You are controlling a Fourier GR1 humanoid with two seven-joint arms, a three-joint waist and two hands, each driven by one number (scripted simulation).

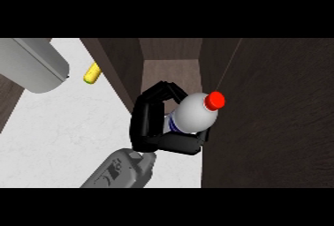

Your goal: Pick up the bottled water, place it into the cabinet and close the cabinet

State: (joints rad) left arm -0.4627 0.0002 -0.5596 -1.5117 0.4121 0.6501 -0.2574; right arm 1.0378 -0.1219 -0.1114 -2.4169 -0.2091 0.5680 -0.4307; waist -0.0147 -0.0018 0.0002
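Gripped in the left hand [153,128], the bottled water [194,112] stands cap-up at the cabinet [169,66] opening, whose recess lies just beyond.

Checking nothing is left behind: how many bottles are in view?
1: the bottled water, red cap up, held in a hand at the open cabinet. Others may be hidden behind the cabinet walls.

Red-capped white bottled water [193,114] at cabinet [261,110]
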